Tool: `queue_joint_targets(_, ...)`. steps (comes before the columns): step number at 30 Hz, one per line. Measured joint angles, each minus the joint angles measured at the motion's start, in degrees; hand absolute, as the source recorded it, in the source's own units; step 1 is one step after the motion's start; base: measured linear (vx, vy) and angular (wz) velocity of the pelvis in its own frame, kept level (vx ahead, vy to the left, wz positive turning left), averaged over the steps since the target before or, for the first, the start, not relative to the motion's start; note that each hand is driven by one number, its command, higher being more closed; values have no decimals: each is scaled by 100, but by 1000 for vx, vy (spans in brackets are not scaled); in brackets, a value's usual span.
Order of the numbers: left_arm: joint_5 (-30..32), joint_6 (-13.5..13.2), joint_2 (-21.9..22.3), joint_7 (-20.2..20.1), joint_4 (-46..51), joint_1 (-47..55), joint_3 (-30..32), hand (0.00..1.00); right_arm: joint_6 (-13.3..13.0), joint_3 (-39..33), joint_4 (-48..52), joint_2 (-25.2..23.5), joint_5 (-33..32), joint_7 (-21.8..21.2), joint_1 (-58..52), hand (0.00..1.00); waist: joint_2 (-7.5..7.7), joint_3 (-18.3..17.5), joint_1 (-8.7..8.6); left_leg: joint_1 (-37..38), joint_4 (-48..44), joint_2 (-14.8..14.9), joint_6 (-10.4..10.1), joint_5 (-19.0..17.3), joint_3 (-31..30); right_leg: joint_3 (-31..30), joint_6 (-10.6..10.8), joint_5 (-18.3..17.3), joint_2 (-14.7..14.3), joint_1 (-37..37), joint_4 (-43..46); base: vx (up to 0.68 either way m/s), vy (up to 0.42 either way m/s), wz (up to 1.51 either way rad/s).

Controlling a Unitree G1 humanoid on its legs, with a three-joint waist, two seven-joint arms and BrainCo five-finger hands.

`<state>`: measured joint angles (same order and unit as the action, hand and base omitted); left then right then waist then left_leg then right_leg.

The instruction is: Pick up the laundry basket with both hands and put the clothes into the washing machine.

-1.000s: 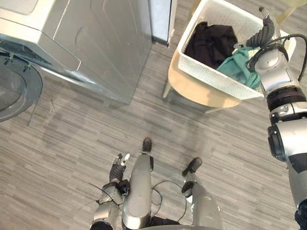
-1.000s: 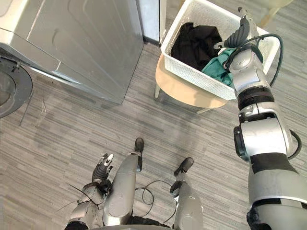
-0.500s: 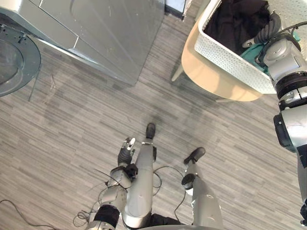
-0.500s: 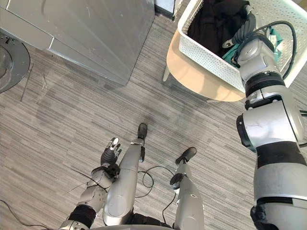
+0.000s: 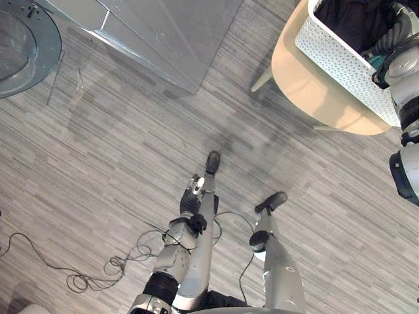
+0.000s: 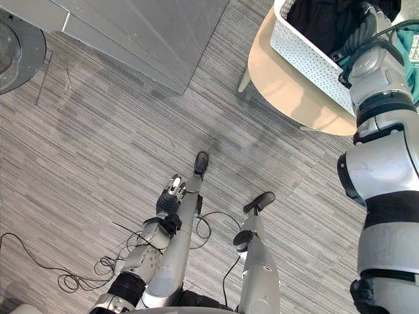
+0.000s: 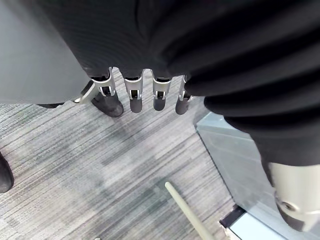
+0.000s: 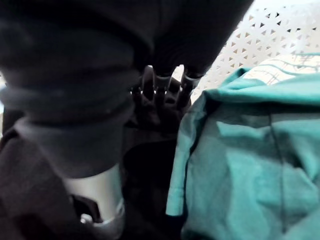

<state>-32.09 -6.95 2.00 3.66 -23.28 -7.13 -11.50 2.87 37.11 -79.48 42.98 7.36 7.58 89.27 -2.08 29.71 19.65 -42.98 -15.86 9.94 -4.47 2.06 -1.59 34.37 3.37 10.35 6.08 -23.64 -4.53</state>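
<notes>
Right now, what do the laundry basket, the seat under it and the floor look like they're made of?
Laundry basket: white moulded plastic, probably, matte; its wall is a grid of small holes. Seat: pale beige, smooth, curved edge; wood or laminate, hard to say. Floor: grey streaked planks, likely vinyl or laminate, low sheen.

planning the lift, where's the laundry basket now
Upper right of the left eye view: the laundry basket sits on a pale chair right of the washer, the right hand inside it.
</notes>
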Motion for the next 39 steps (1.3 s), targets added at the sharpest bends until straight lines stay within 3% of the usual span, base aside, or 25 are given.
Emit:
queue_joint_targets(11, -219, -11, 132, -92, 68, -128, 111, 0, -11, -89, 415, -33, -499, 23, -47, 100, 48, 26, -11, 15, 105, 109, -51, 91, 8, -43, -27, 22, -84, -54, 24, 16, 45, -2)
queue_joint_targets(17, -216, -29, 144, -46, 67, -209, 117, 0, -22, -758, 732, -244, -611, 347, -162, 100, 51, 24, -36, 185, 94, 204, -65, 99, 47, -179, -46, 36, -112, 43, 59, 18, 42, -9)
queue_joint_targets(24, -218, -82, 52, 45, 22, -240, 118, 0, -51, -1645, 1249, -195, -972, 843, -160, 100, 63, 17, -186, 347, -4, 288, -87, 111, 51, -286, -46, 34, -191, 193, 148, 3, 34, -3)
queue_joint_targets(26, -219, -97, -54, 47, 22, -290, 114, 0, -181, -1835, 1378, -171, -1077, 937, -158, 100, 64, 17, -233, 364, -18, 305, -101, 121, 52, -304, -49, 32, -207, 213, 148, -21, 30, -3)
queue_joint_targets(29, -221, -108, -174, 47, 20, -295, 98, 0, -252, -1927, 1533, -114, -1353, 1032, -158, 100, 83, 9, -335, 380, -11, 305, -111, 131, 73, -325, -50, 28, -206, 218, 146, -28, 35, -2)
queue_joint_targets(36, -230, -117, -356, 77, 13, -294, 91, 0, -308, -2283, 2038, 16, -1583, 1283, -182, 100, 186, 1, -390, 495, 200, 300, -127, 324, 167, -388, -56, 34, -216, 210, 146, -4, 6, -1)
queue_joint_targets(37, -230, -118, -362, 86, 14, -294, 91, 0, -355, -2292, 2092, 14, -1584, 1332, -183, 0, 202, -2, -410, 496, 204, 301, -124, 339, 171, -388, -57, 36, -217, 210, 146, 0, 0, 0)
queue_joint_targets(39, -229, -118, -410, 141, 14, -295, 86, 0, -432, -2292, 2198, 7, -1580, 1370, -187, 0, 283, -3, -483, 511, 224, 301, -123, 365, 184, -398, -60, 39, -217, 209, 146, 15, 12, -2)
